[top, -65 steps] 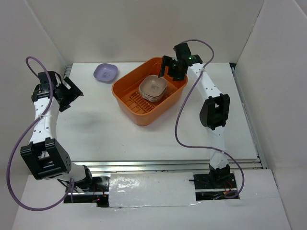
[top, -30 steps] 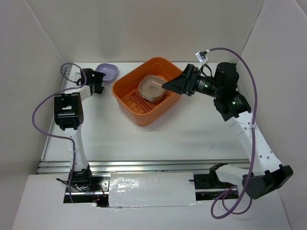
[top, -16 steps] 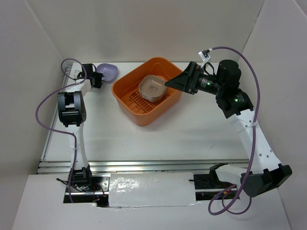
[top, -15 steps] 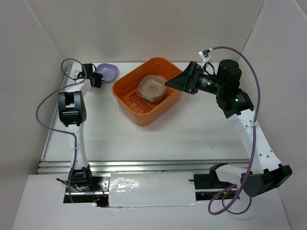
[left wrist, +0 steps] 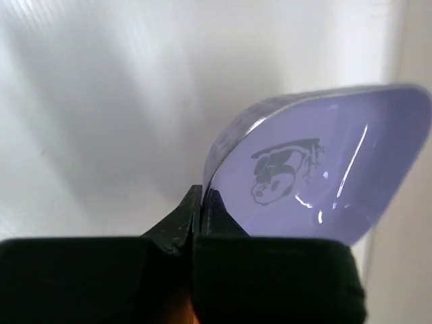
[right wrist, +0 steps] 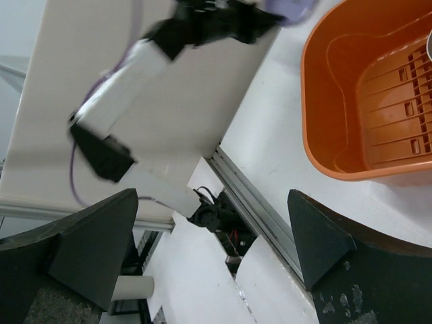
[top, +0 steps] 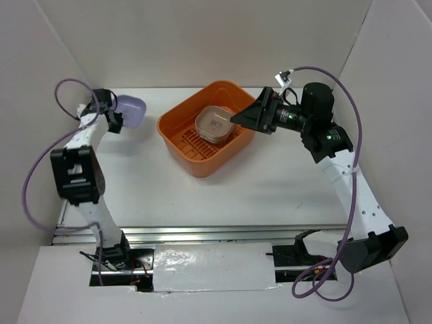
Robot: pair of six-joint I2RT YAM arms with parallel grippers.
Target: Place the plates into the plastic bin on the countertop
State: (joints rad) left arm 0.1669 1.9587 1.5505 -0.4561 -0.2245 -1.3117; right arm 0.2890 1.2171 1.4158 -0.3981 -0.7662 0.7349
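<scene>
A purple plate (top: 133, 108) with a small cartoon mark hangs off the countertop (top: 202, 196) at the far left, tilted on edge. My left gripper (top: 119, 113) is shut on its rim. In the left wrist view the fingertips (left wrist: 201, 202) pinch the lower left edge of that purple plate (left wrist: 317, 175). The orange plastic bin (top: 177, 131) holds a stack of plates (top: 216, 123), brownish on top. My right gripper (top: 236, 120) hovers over the bin's right rim, open and empty. In the right wrist view the right gripper (right wrist: 212, 236) is spread wide, with the bin (right wrist: 351, 101) at upper right.
White walls enclose the countertop on three sides. A metal rail (top: 223, 233) runs along the front edge. The left arm's purple cable (top: 34, 175) loops beside the left wall. The right arm's elbow (top: 324, 128) stands high to the right of the bin.
The left gripper closed on the purple plate's rim, lifted it and swung it left, away from the bin. The right gripper stayed open, moving well up and sideways, over the bin's right rim.
</scene>
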